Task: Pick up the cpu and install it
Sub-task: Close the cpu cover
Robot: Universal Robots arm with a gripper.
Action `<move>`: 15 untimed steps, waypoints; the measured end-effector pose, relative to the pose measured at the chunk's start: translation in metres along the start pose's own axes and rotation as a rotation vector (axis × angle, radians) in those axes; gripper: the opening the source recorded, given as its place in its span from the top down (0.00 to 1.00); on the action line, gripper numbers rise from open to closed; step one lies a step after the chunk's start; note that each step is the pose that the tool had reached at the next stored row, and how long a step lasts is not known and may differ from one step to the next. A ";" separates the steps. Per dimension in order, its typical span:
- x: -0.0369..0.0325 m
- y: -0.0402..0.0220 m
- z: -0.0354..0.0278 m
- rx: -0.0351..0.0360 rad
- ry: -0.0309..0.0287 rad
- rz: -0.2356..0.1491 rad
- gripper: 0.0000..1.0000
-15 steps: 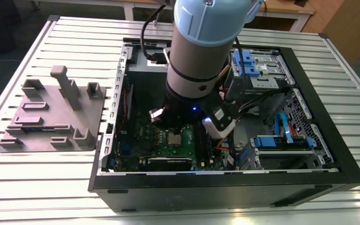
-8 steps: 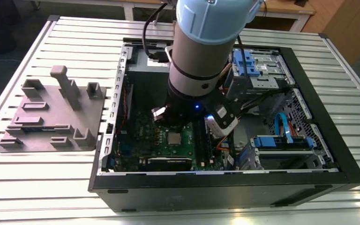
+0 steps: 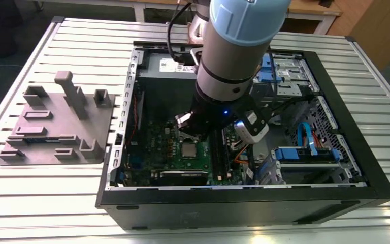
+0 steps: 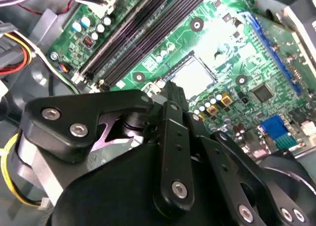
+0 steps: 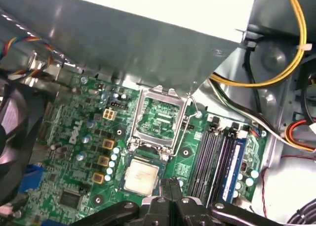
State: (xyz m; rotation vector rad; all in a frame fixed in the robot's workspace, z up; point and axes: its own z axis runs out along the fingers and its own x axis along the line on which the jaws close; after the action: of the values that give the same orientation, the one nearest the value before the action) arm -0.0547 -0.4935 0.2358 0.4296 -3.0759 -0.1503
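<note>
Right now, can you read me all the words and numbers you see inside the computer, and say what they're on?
Motherboard: white maker's logo, left unquoted.
Cpu: print on its metal top, too small to read.
Power supply label: too blurred to read.
Nothing else readable.

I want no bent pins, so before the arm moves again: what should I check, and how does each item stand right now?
1. The cpu lies in its socket on the motherboard: ok.
2. The cpu is level and fully seated: cannot tell.
3. The gripper is free of the cpu: ok; it is shut on nothing, beside the chip's edge.
4. The socket frame is closed over the cpu: not ok; it stands hinged open.
</note>
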 end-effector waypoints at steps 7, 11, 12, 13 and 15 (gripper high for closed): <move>-0.0001 0.0000 0.0003 0.0023 0.0125 -0.124 0.89; -0.0001 -0.0001 0.0006 0.0037 0.0199 -0.197 0.89; -0.0001 0.0000 0.0006 0.0040 0.0217 -0.215 0.89; -0.0001 -0.0001 0.0007 0.0044 0.0235 -0.233 0.89; 0.0000 -0.0002 0.0007 0.0031 0.0259 -0.264 0.89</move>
State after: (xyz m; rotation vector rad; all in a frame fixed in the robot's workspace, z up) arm -0.0547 -0.4936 0.2352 0.8294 -2.9807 -0.1447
